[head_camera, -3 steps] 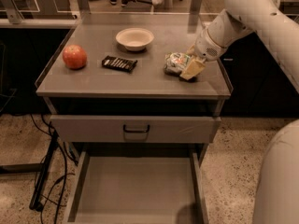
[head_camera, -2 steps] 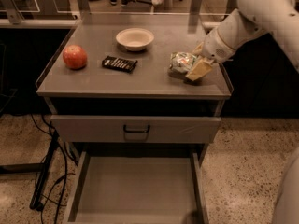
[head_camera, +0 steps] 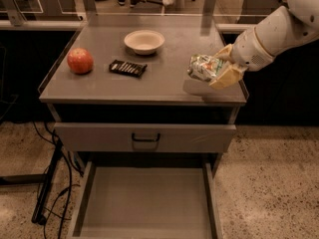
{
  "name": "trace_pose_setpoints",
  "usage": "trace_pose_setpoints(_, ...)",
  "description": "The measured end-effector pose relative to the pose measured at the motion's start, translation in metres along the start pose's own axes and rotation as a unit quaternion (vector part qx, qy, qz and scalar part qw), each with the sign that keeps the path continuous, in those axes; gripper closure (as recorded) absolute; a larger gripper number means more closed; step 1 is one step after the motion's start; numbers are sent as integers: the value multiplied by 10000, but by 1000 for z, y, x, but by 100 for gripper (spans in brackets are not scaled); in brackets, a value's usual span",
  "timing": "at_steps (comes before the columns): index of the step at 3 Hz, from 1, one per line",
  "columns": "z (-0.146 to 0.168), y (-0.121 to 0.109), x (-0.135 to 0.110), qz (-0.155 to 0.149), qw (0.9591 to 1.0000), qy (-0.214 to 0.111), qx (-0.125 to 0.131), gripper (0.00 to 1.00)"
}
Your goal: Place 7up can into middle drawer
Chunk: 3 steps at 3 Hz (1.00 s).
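Above the counter's (head_camera: 149, 86) right end, the gripper (head_camera: 218, 66) clamps the 7up can (head_camera: 202, 66), held off the surface. Carry step; next, lower it into the open middle drawer (head_camera: 144, 203).

Pincer (head_camera: 218, 66) at tabletop (head_camera: 164, 81) right, part-hidden by 7up can (head_camera: 202, 66); middle drawer (head_camera: 144, 203) cropped.

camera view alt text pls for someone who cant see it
The gripper holds the 7up can over the right side of a grey cabinet top, with the middle drawer pulled open below. An apple, snack bar and bowl sit on the top.
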<state>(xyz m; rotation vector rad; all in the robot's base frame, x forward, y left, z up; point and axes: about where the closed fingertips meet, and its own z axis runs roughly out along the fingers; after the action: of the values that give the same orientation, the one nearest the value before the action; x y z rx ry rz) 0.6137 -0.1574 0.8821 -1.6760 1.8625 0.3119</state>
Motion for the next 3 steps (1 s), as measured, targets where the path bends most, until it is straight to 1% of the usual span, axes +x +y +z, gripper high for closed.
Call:
trace_pose_setpoints(1,-14,35,1,-34,10000,-88,13,100)
trace_pose_setpoints(2,-1,91,23,270,9993,-117,-234,100)
trace_pose_setpoints(3,-1,91,23,270,9993,-117,-234,100)
